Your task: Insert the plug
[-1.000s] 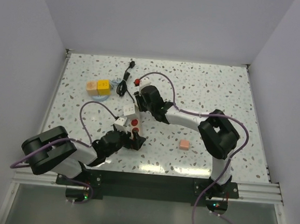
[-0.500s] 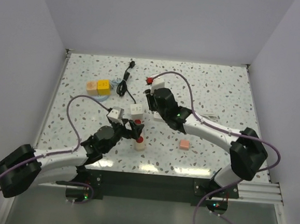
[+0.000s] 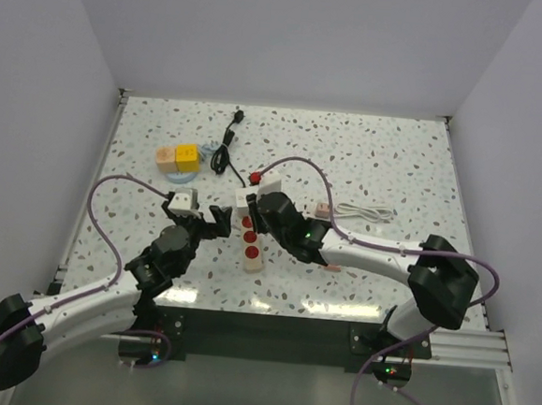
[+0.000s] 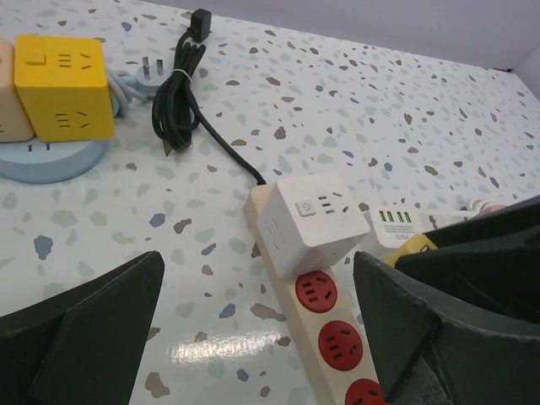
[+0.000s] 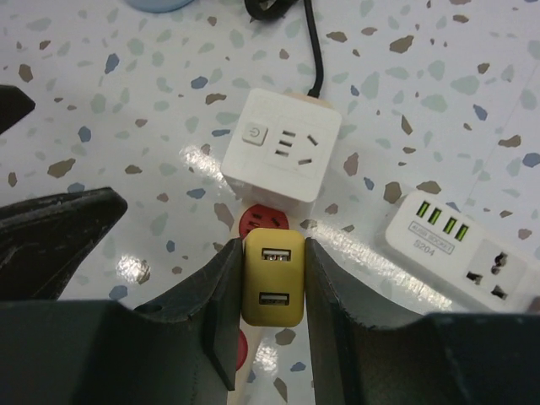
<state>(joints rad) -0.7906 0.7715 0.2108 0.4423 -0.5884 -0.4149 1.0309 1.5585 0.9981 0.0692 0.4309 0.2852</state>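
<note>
My right fingers (image 5: 226, 287) pinch the yellow plug (image 5: 272, 283) just above the red holes of the strip (image 4: 336, 342). A white cube (image 5: 283, 152) sits on the strip right ahead, with a white charger (image 5: 460, 253) beside it. My left fingers (image 4: 93, 329) gape wide nearby. Since before, my right fingers moved over the strip.

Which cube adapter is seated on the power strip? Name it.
The white cube, on the strip's end; the yellow cube and peach cube stand apart.

A cube socket (image 4: 313, 221) is seated on the far end of the power strip (image 4: 317, 292). The USB charger (image 5: 272, 278) is held above the strip; a multi-port adapter (image 5: 460, 253) is laid just right, a coiled cable (image 4: 179, 93) behind.
</note>
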